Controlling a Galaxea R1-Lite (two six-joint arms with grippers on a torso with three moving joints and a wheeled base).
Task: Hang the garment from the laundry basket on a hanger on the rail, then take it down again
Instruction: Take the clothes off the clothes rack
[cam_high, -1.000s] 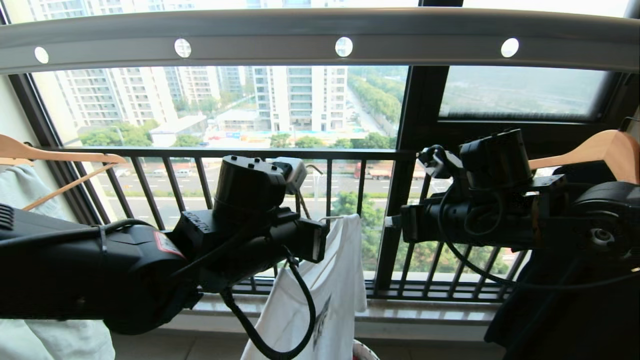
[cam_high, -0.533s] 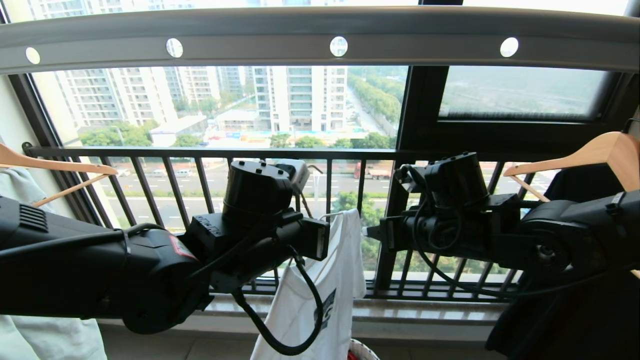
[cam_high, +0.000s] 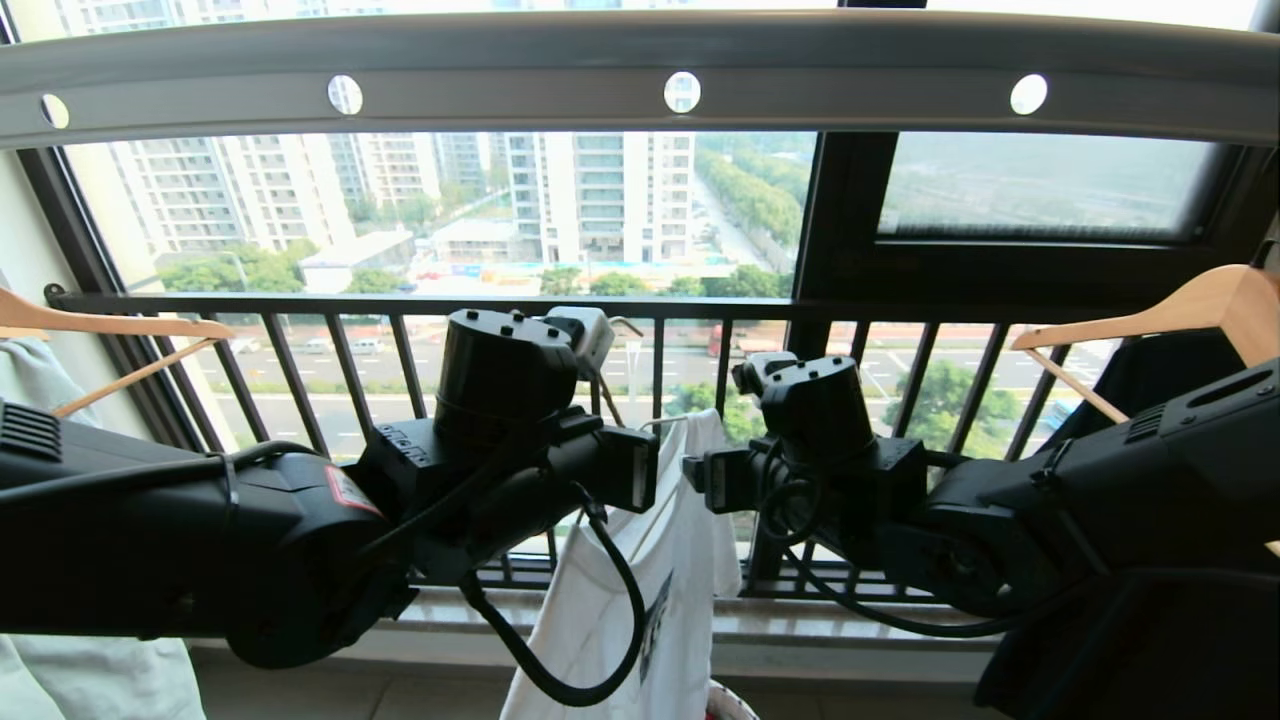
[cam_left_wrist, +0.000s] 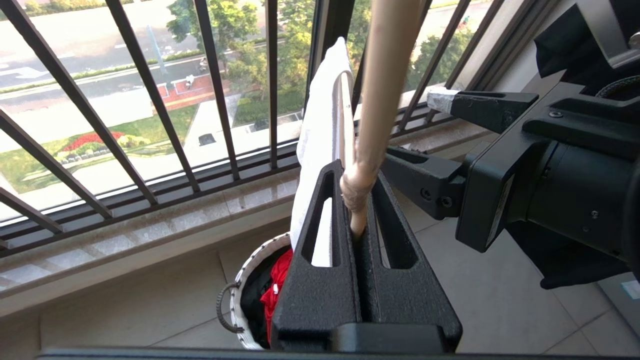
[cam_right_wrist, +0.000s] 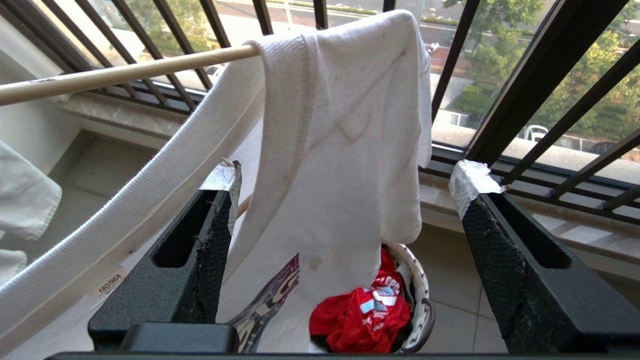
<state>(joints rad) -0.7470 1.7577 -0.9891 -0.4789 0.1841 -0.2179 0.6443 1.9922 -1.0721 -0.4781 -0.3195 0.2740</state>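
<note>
- Head view: two black robot arms reach toward a barred window railing (cam_high: 330, 305), under the grey-white rail (cam_high: 850, 85) with round holes that runs across the top.
- Left hand (cam_left_wrist: 357, 200) is clenched on the cream hanger (cam_left_wrist: 385, 75), well below the rail and in front of the railing.
- White T-shirt (cam_high: 660, 560) is draped over the hanger, hanging below and between the two arms; its dark logo shows low on the cloth.
- Right hand (cam_right_wrist: 350, 190) is released, its fingers spread wide on either side of the T-shirt's hanging shoulder, just beside the cloth; whether they touch it cannot be told. Grey tape wraps both fingertips (cam_right_wrist: 472, 182).
- Right wrist view shows the ribbed collar stretched off toward the hanger's bar.
- White woven basket (cam_right_wrist: 419, 295) stands on the floor directly beneath the T-shirt, holding a red garment (cam_right_wrist: 367, 312).
- Wooden hangers (cam_high: 1170, 305) hang at both sides of the railing, the right one with a black garment (cam_high: 1150, 380), the left one with a pale garment (cam_high: 40, 375).
</note>
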